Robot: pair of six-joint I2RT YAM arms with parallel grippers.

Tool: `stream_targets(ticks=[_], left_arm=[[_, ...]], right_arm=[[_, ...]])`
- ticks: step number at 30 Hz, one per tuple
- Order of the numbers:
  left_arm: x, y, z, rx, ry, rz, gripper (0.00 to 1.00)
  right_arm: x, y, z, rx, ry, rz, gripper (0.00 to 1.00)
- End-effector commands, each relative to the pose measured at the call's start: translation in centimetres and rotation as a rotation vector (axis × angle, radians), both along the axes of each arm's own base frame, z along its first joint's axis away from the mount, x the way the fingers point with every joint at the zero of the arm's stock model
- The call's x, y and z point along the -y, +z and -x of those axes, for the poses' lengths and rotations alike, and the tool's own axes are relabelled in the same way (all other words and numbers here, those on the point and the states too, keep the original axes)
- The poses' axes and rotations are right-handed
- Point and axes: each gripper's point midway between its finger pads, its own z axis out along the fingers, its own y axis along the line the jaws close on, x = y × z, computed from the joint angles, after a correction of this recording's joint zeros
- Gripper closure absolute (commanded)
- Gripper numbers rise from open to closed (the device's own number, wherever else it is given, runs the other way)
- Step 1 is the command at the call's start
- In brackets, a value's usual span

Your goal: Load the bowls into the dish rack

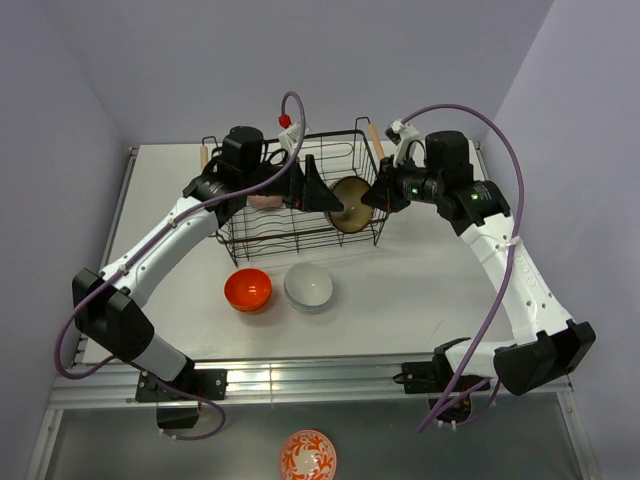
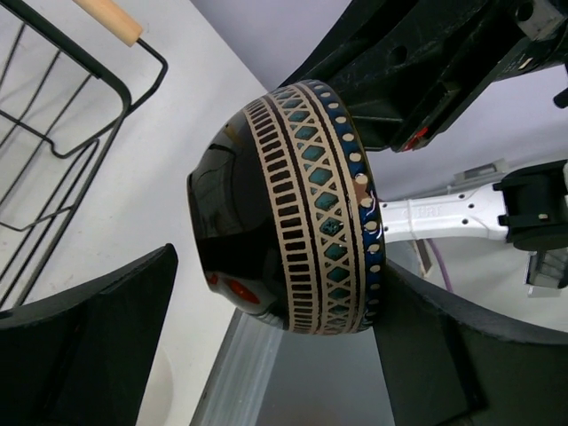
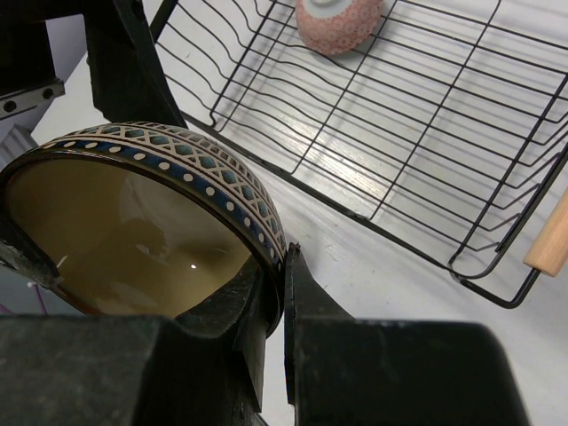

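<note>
My right gripper (image 1: pixel 374 199) is shut on the rim of the dark grey-patterned bowl (image 1: pixel 351 206), holding it on edge over the right end of the black wire dish rack (image 1: pixel 262 238). In the right wrist view the fingers (image 3: pixel 302 293) pinch the bowl's rim, its tan inside (image 3: pixel 133 231) showing. My left gripper (image 1: pixel 322 190) is open, reaching across the rack. The bowl (image 2: pixel 293 213) sits between its spread fingers (image 2: pixel 80 346). A pinkish-white bowl (image 3: pixel 337 22) lies in the rack. An orange bowl (image 1: pixel 247 289) and a white bowl (image 1: pixel 308 287) sit in front of the rack.
An orange-and-white patterned bowl (image 1: pixel 307 455) lies below the table's near edge. The rack has a wooden rod handle (image 3: pixel 546 240) at its right end and another (image 1: pixel 204 156) at its left. The left arm spans the rack's top.
</note>
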Motion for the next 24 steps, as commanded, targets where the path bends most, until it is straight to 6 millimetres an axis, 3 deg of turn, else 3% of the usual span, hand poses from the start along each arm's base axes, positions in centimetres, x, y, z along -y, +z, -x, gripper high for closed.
stream_targets(ticks=[1,15,18,21,24], left_arm=[[0.5,1.2,0.8,-0.005,-0.036,0.059,0.1],[1.3,0.6,0.9,-0.053,-0.046,0.066,0.2],[1.5,0.3,1.0,-0.053,-0.046,0.055,0.26],[1.4,0.2,0.9,-0.048,-0.036,0.048,0.37],[1.3,0.2,1.1,-0.053,-0.036,0.051,0.61]], right_arm=[[-1.2,5.0,-0.8,0.136,0.018,-0.08,1.0],[-2.0,4.5,-0.9,0.122,0.029,-0.072,1.0],[-2.0,4.5,-1.0,0.121,0.029,-0.068,1.0],[-2.0,4.5,-1.0,0.121,0.033,-0.064,1.0],[-2.1,4.3,-1.0,0.116,0.038,-0.061,1.0]])
